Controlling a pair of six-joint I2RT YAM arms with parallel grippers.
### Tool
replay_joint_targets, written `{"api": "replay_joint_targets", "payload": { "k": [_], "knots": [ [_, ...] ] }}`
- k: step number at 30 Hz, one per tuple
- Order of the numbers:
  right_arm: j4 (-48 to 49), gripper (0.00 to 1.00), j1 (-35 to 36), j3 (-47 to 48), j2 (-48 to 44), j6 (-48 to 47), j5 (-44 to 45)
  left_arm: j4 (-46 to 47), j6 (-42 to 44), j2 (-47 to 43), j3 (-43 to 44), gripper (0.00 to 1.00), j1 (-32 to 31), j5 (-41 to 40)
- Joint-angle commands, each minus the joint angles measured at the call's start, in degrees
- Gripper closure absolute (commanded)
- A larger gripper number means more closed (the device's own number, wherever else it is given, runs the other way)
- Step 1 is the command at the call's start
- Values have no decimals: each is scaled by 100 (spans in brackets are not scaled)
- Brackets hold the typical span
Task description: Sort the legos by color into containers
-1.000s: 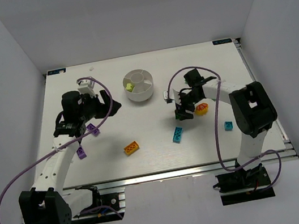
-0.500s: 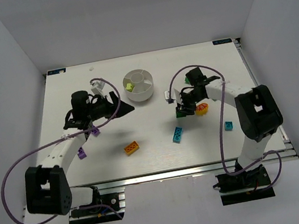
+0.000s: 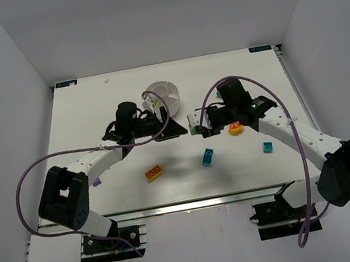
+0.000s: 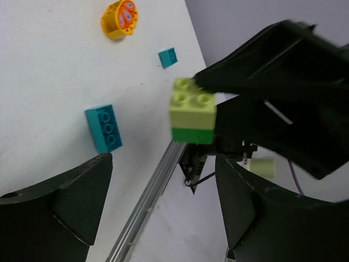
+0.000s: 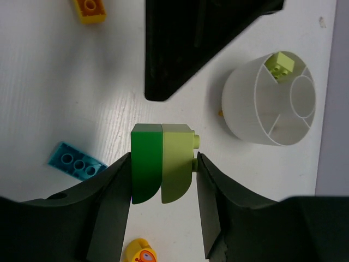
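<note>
Stacked lego pair (image 5: 162,150): a dark green brick joined to a lime brick, studs showing on the lime face. The right gripper (image 5: 163,174) clamps it, one finger on each side, off the white table (image 5: 65,98) and near the round white bowl (image 5: 240,103). One lime brick (image 5: 282,63) lies in a wedge compartment. The left gripper (image 4: 163,202) stands wide open, empty, facing the pair. On the table lie a long cyan brick (image 4: 103,128), a small cyan brick (image 4: 168,57), a round yellow-orange piece with red (image 4: 120,19) and an orange-yellow brick (image 5: 90,10).
</note>
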Motion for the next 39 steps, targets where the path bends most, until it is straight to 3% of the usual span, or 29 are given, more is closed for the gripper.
{"api": "replay_joint_targets", "payload": {
  "k": [1, 19, 36, 39],
  "knots": [
    [-180, 70, 171, -184, -165, -111, 233, 478, -379, -104, 272, 15, -179, -29],
    [-136, 69, 479, -229, -560, 188, 339, -102, -133, 353, 694, 21, -716, -495],
    [-145, 65, 532, -264, -587, 188, 330, 74, -204, 528, 861, 49, -769, -249],
    [-110, 62, 523, -273, -578, 205, 330, 135, -230, 520, 817, 65, -769, -188]
  ]
}}
